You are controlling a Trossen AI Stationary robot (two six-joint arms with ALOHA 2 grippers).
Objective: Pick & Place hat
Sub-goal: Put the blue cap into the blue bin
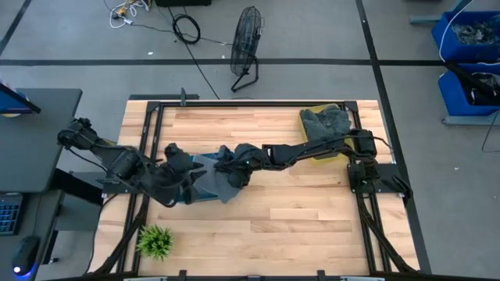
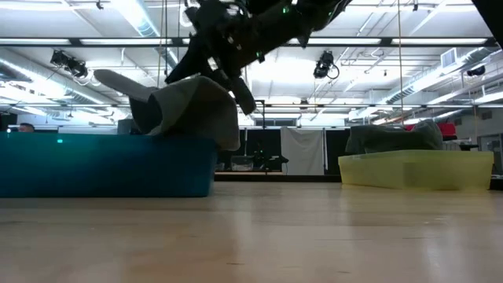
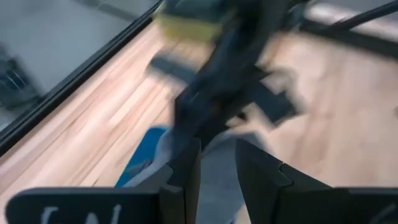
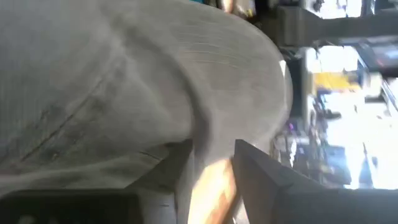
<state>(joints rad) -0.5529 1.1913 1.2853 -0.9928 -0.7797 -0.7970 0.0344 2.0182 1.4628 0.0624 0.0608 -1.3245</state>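
A grey hat (image 1: 221, 186) lies draped over the right rim of the blue bin (image 2: 102, 165), with its brim sticking out to the left in the low view (image 2: 192, 106). My right gripper (image 1: 233, 173) reaches across from the table's right and is opening at the hat's top (image 2: 240, 90). The hat fills the right wrist view (image 4: 124, 81). My left gripper (image 1: 187, 178) stands close at the hat's left side over the bin. Its fingers are a little apart (image 3: 217, 168), and grey cloth (image 3: 217, 183) shows through the gap. My right gripper has its two fingers apart at the hat's edge (image 4: 200, 134), coming slanting down from the table's right. The hat hangs below and beside the fingers, and its lower part rests over the blue bin's rim (image 2: 214, 149). The fingertips show in front of the cloth.
A yellow bin (image 2: 416, 169) with more grey hats (image 1: 324, 123) sits at the table's far right corner. A small green plant (image 1: 155, 240) stands at the near left corner. Bare wood lies between the bins and along the near edge. A fan (image 1: 246, 47) stands on the floor beyond the table.
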